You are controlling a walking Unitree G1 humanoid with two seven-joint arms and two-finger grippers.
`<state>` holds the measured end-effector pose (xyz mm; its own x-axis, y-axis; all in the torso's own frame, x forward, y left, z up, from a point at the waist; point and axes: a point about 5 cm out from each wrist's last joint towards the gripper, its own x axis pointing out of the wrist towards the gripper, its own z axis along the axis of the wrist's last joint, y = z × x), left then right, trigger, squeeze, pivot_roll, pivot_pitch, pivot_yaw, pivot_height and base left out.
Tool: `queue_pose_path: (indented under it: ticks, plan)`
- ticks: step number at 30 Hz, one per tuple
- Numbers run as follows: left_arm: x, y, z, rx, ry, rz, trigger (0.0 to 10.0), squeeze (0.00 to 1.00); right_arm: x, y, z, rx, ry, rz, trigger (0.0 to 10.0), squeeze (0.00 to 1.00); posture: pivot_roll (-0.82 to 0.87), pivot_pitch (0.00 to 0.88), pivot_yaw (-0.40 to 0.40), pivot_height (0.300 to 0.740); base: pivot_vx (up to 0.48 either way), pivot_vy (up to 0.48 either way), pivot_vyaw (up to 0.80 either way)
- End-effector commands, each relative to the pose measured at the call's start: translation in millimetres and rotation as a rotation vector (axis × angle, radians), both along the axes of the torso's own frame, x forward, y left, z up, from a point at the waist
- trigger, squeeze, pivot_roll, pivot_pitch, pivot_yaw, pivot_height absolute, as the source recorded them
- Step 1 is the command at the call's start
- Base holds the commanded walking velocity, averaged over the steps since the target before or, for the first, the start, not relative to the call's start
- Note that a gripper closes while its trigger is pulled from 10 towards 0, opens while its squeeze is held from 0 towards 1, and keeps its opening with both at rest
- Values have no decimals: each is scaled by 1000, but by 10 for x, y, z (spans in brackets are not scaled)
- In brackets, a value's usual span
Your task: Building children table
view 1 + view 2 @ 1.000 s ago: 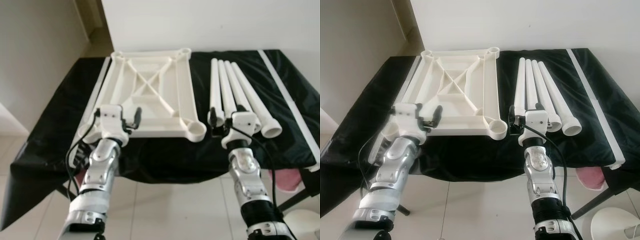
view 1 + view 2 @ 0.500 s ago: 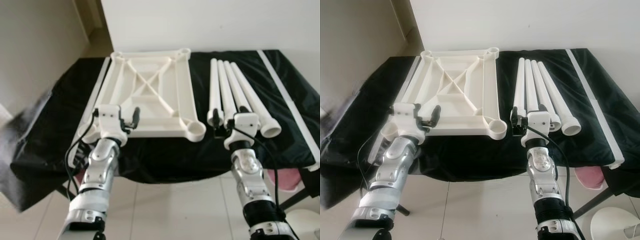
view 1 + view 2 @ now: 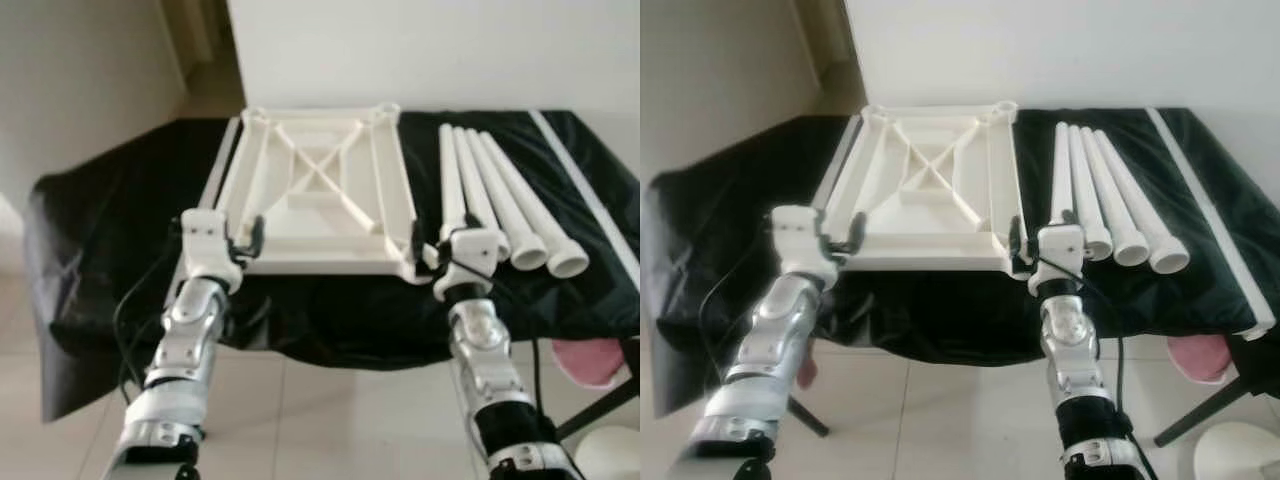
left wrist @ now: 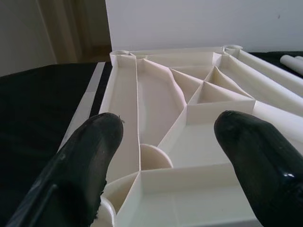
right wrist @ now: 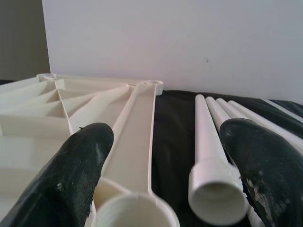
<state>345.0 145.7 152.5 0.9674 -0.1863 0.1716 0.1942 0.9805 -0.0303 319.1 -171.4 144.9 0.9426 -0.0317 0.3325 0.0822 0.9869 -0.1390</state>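
A white plastic table top [image 3: 320, 190] lies upside down on the black-draped table [image 3: 110, 230], showing its ribs and corner sockets. Several white tube legs [image 3: 500, 205] lie side by side to its right. My left gripper [image 3: 235, 240] is open at the top's near left corner, and the ribbed underside [image 4: 189, 142] sits between its fingers [image 4: 85, 161]. My right gripper [image 3: 445, 245] is open at the near right corner. The corner socket [image 5: 135, 213] and the nearest leg's open end [image 5: 218, 196] lie between its fingers [image 5: 260, 161]. Neither gripper holds anything.
A long white strip [image 3: 585, 195] lies along the table's right side and another [image 3: 222, 160] lies by the top's left edge. A white wall stands behind. Below are tiled floor, a pink object [image 3: 1200, 355] and a white round seat [image 3: 1240, 450] at the lower right.
The whole view has shifted, so the camera moved. Relative to the parts, my right gripper went from in front of the legs' ends to the top's near right corner. Both stay open.
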Motion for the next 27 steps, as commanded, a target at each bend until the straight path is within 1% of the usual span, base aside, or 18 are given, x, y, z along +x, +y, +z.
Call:
queue_pose_path:
  ticks: [1, 4, 5, 11, 13, 15, 17, 19, 22, 23, 27]
  plan:
    - [2, -20, -3, 8, 7, -9, 10000, 0, -18, -25, -50, 14, 12, -19, 10000, 0, -28, 0, 69, 740, 0, 386, 0]
    - [-6, -30, 14, 10, -7, -18, 10000, 0, -24, -23, -59, 16, 12, -20, 10000, 0, -28, 0, 71, 740, 0, 0, 0]
    - [-13, -56, 24, 32, -17, -25, 10000, 0, -24, -27, -65, 15, 12, -22, 10000, 0, -28, 0, 71, 740, 0, 0, 0]
    - [-21, -92, 36, 61, -27, -46, 10000, 0, -21, -45, -66, 14, 13, -27, 10000, 0, -27, 0, 65, 740, 0, 0, 0]
    - [-35, -147, 61, 48, -38, -87, 10000, 0, -26, -81, -68, 14, 15, -39, 10000, 0, -27, 0, 54, 740, 0, 0, 0]
    - [-38, -161, 69, 44, -41, -97, 10000, 0, -26, -91, -68, 14, 15, -42, 10000, 0, -27, 0, 54, 740, 0, 0, 0]
    - [-58, -226, 74, 94, -54, -141, 10000, 0, -27, -125, -68, 13, 18, -50, 10000, 0, -30, 0, 45, 740, 0, 0, 0]
    - [-79, -271, 74, 109, -59, -175, 10000, 0, -28, -149, -60, 10, 17, -57, 10000, 0, -41, 0, 42, 740, 0, 0, 0]
    - [-92, -287, 57, 95, -51, -195, 10000, 0, -32, -169, -58, 5, 18, -64, 10000, 0, -48, 0, 40, 740, 0, 0, 0]
    - [-108, -289, 26, 111, -46, -213, 10000, 0, -42, -196, -80, 4, 31, -78, 10000, 0, -50, 0, 39, 740, 0, 0, 0]
    - [-108, -277, 16, 106, -38, -212, 10000, 0, -61, -221, -95, 3, 37, -85, 10000, 0, -58, 2, 41, 740, 0, 0, 0]
